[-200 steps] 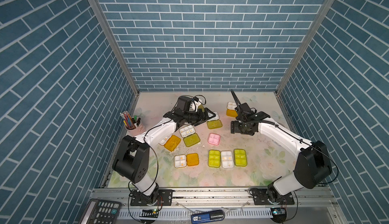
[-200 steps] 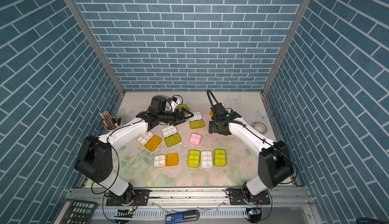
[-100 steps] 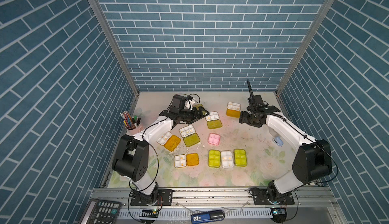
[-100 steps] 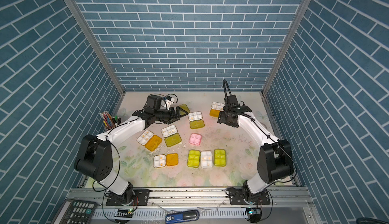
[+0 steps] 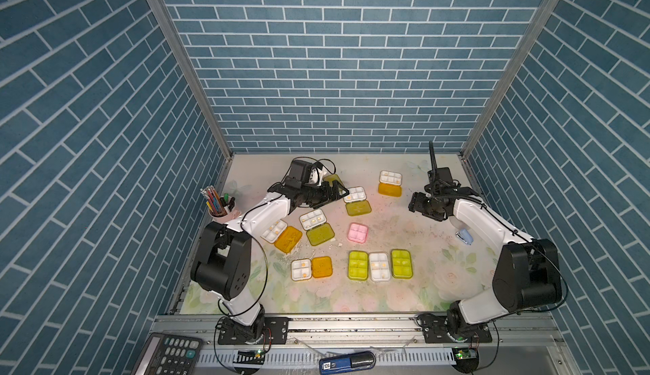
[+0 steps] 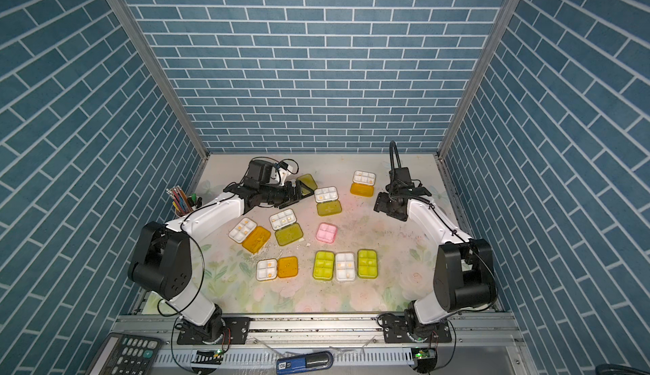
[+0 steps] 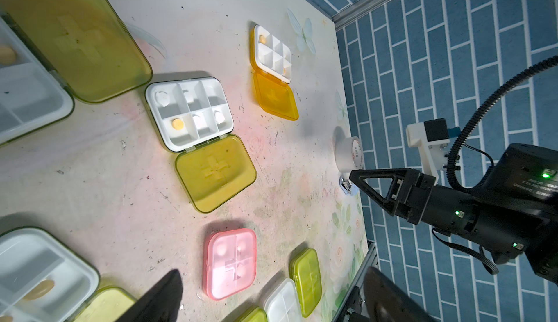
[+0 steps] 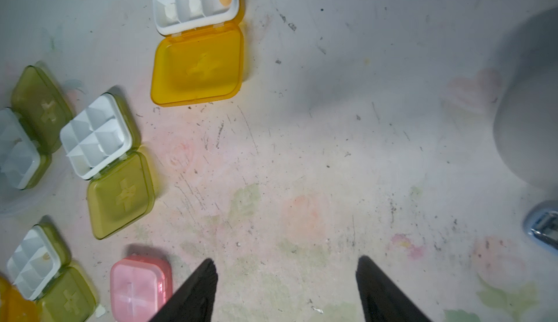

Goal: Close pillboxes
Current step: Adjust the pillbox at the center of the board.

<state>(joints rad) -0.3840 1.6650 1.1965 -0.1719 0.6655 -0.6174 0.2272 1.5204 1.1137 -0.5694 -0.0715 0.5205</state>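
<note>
The small pillbox with the orange see-through lid is smooth, shiny plastic, and its tray is plain white plastic. The pink pillbox looks milky and glossy. The flower-printed table top is dull and scratched. The grey front rail is bare metal.

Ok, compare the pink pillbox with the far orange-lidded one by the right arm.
The pink pillbox is shut, its lid down over the tray; the far orange-lidded pillbox lies open, lid folded out flat beside its white tray. The pink pillbox shows its pills only through the frosted lid; the orange-lidded pillbox has its compartments bare. Lids: pink against orange. Both are rounded rectangles with a cross embossed on the lid.
</note>
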